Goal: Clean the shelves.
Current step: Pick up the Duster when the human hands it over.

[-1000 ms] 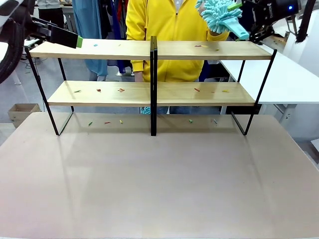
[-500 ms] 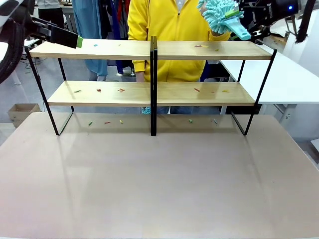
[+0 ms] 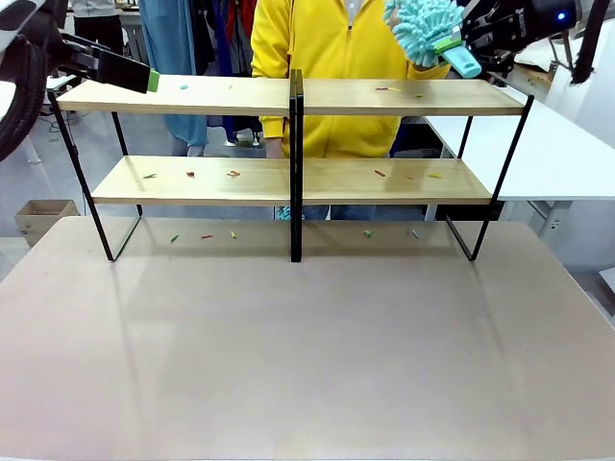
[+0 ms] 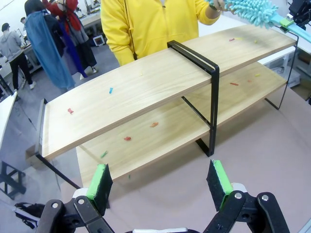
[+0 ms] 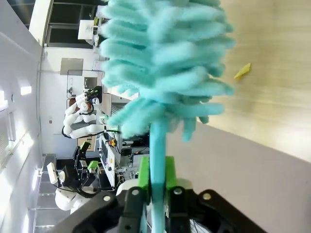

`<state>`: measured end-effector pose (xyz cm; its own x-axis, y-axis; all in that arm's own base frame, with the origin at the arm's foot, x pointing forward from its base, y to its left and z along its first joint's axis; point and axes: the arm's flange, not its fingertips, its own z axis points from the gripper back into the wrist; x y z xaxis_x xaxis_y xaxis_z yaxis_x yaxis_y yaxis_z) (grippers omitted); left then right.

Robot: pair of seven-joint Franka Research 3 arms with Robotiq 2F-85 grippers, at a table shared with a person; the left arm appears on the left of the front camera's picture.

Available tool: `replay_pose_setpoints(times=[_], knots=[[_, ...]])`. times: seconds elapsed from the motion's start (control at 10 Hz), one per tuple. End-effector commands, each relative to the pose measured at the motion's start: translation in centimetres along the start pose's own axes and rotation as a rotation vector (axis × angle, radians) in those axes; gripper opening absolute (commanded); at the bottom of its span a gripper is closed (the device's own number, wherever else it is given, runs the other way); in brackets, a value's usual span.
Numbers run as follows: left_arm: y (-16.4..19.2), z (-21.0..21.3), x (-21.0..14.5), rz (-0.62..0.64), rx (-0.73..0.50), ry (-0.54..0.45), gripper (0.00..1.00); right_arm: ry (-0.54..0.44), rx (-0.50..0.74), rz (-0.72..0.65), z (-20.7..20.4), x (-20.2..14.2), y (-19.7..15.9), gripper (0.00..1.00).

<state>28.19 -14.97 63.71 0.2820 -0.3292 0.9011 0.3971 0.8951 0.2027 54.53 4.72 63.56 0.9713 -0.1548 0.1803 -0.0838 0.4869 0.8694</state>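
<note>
Green pads (image 5: pixel 171 175) of the right gripper (image 5: pixel 156 182) are clamped on the thin turquoise handle of a duster (image 5: pixel 163 73). The right wrist view makes this grip plain. The fluffy head fills the space above the fingers, with a light wooden board and one yellow scrap (image 5: pixel 242 71) behind it.

The front view places that right gripper (image 3: pixel 452 43) high above the right end of the shelves (image 3: pixel 384 97), with the duster (image 3: pixel 423 24) raised clear of the upper board.

The left wrist view looks down between the left gripper (image 4: pixel 159 187) fingers, which stand wide apart and hold nothing. Beyond them both boards of the shelves (image 4: pixel 146 92) run away to the right, split by the black central post. In the front view the left gripper (image 3: pixel 144 77) sits at the left end of the upper board.

The shelves stand along the far edge of the brown table (image 3: pixel 307 365). Small coloured scraps (image 3: pixel 190 174) dot both boards and the table beneath them. A person in a yellow top (image 3: pixel 327 67) stands behind the shelves.
</note>
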Motion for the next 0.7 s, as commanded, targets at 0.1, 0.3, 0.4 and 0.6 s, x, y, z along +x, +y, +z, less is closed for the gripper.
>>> replay_pose_setpoints(times=[0.1,0.3,0.4,0.6], knots=[[0.0,0.1,0.0,0.000,0.005,-0.001,1.00,0.021,-0.015,0.028,0.1,0.1,0.0,0.00],[0.0,0.1,0.0,0.000,0.005,-0.001,1.00,0.024,-0.022,0.038,0.4,-0.1,0.1,0.00],[0.0,0.1,0.0,0.000,0.005,-0.001,1.00,0.049,-0.051,0.058,0.6,-0.4,0.0,0.00],[0.0,0.1,0.0,0.000,0.005,-0.001,1.00,0.076,-0.096,0.100,4.6,-2.7,0.4,0.00]])
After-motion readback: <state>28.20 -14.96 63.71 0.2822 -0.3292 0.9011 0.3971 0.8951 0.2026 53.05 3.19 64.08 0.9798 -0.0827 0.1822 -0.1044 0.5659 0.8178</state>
